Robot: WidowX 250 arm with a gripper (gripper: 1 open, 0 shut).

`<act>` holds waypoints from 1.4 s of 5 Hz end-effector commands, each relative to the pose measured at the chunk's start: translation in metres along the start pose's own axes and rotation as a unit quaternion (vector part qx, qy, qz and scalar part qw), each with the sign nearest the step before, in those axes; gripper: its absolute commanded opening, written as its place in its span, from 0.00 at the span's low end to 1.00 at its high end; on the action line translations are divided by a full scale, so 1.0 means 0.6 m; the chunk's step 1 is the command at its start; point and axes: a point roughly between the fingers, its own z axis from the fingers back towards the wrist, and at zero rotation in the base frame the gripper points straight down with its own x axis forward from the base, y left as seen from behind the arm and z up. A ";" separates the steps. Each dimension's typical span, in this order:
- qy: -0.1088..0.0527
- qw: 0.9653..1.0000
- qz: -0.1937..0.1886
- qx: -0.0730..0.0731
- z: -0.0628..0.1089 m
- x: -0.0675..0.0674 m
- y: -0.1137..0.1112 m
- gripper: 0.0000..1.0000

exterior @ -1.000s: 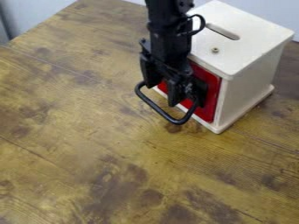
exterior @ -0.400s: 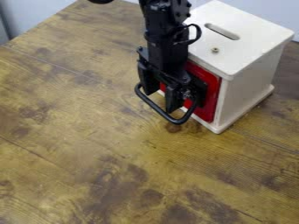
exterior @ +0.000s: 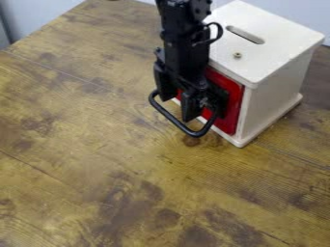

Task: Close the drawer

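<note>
One black gripper (exterior: pixel 190 104) hangs before the red drawer (exterior: pixel 230 104), which sits in the cream cabinet (exterior: pixel 273 63) at one o'clock. Whether its jaws are spread or pressed together, I cannot tell.

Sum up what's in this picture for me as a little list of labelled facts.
cabinet: cream box with a slot in its top
drawer: red front, looks shut or nearly so
handle: large black loop on the drawer's front
end effector: black, in front of the drawer; fingertips unclear
surface: brown wood-look table
</note>
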 end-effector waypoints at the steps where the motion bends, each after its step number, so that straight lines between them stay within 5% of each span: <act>1: -0.036 0.998 -0.053 0.012 0.044 0.024 -0.005 1.00; 3: -0.039 0.992 -0.120 0.008 0.064 0.020 -0.003 1.00; 5: -0.042 0.994 -0.096 0.023 0.061 0.017 0.003 1.00; 7: -0.048 0.996 -0.072 0.020 0.069 0.007 0.008 1.00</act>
